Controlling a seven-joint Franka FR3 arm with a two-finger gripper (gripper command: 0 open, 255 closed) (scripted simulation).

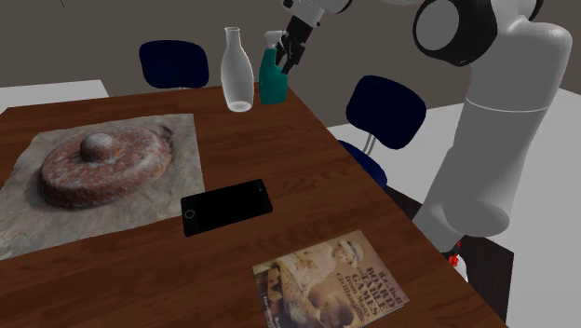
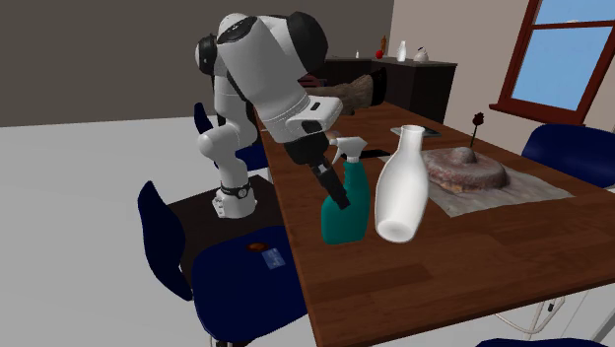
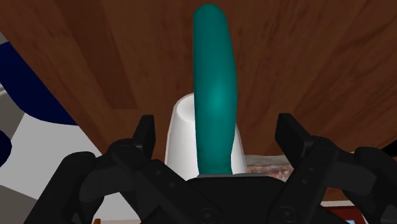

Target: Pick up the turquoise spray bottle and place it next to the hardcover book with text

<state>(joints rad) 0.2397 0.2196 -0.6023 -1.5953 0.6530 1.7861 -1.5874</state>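
The turquoise spray bottle [image 1: 272,82] stands upright at the far end of the wooden table [image 1: 307,168], beside a pale vase-like bottle [image 1: 236,73]. My gripper [image 1: 290,51] hangs at the spray bottle's upper part, open. In the wrist view the teal body [image 3: 214,95] lies between the two fingers [image 3: 145,133], which stand well apart and do not touch it. From the second exterior view the gripper [image 2: 330,182] is at the neck side of the spray bottle [image 2: 345,207]. The hardcover book with text [image 1: 331,284] lies flat at the near edge of the table.
A black phone [image 1: 226,206] lies mid-table. A round rusty stone piece [image 1: 102,168] rests on a grey cloth at the shoulder view's left. The white bottle [image 2: 401,187] stands close to the spray bottle. Dark blue chairs [image 1: 386,112] ring the table.
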